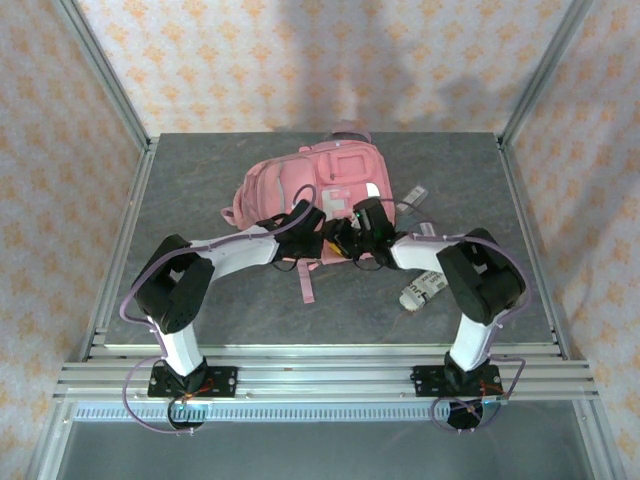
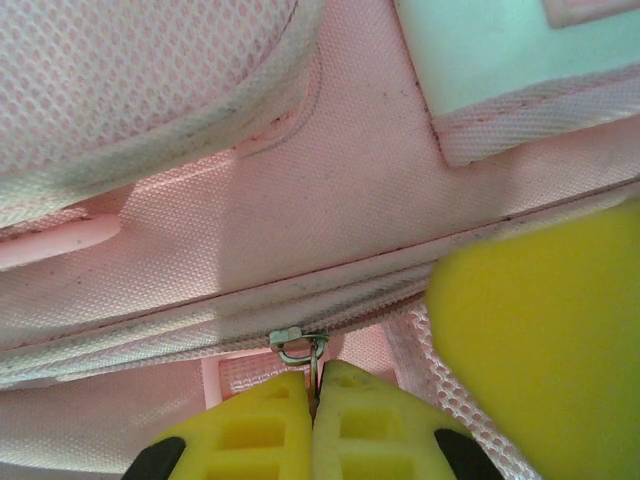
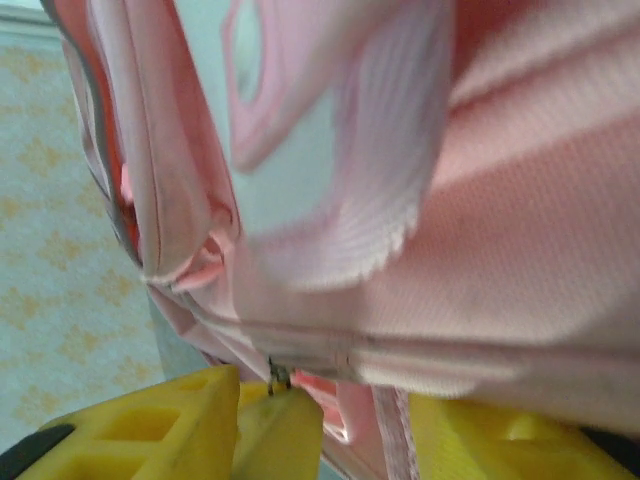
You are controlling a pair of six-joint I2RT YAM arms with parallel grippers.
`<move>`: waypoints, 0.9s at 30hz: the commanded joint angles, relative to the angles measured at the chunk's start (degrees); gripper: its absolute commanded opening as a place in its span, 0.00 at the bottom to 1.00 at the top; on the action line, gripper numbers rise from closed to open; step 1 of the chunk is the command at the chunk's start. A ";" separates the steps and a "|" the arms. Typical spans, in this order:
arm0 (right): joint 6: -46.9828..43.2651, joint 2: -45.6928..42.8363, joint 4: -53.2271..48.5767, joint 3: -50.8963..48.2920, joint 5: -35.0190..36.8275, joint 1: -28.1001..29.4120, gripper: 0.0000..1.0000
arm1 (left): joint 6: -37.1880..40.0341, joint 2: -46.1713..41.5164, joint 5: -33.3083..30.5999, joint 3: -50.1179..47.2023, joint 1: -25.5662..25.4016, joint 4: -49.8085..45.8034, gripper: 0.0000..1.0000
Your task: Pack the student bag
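- Student bag point(image 1: 310, 190): large pink fabric backpack with mesh panels and a light blue patch point(image 2: 500, 50). We find it lying towards the back-centre of the grey table point(image 1: 200, 300).
- Left gripper point(image 2: 313, 388): jaws pressed together, pinching the metal zip pull point(image 2: 300, 348) at the bag's near edge.
- Right gripper point(image 3: 325, 400): jaws parted, yellow fingers point(image 3: 150, 425) either side of the zip seam, against the fabric. It grips nothing that we can make out.

The large pink fabric student bag point(image 1: 290, 185) lies rear-centre on the grey counter point(image 1: 215, 310). At the bag's near edge the yellow left fingers point(image 2: 260, 430) pinch its metal zipper pull point(image 2: 300, 348). The right fingers point(image 3: 500, 445) stand spread just beside them. A white printed bundle point(image 1: 422, 288) lies front-right of the bag.
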 commanded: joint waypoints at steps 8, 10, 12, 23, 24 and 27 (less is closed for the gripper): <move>18.14 8.98 6.42 0.21 6.78 -2.39 0.20 | -0.06 0.66 -7.43 -0.39 -0.62 -3.14 0.00; 18.80 9.97 6.06 -0.02 7.08 -2.50 0.14 | -0.02 1.80 -8.10 0.16 -0.62 -3.45 0.00; 18.87 10.32 6.23 -0.23 6.85 -2.50 0.09 | 0.35 2.86 -8.75 0.81 -0.62 -3.76 0.00; 17.70 10.21 7.34 -0.84 5.41 -2.50 0.01 | 0.95 8.43 -10.82 4.19 0.85 -4.12 0.26; 17.70 10.32 7.80 -1.06 5.22 -2.50 0.00 | 0.95 9.08 -10.98 4.29 1.09 -4.11 0.27; 17.64 10.40 8.56 -1.21 4.99 -2.43 0.00 | 0.95 9.95 -10.92 4.45 1.64 -3.63 0.27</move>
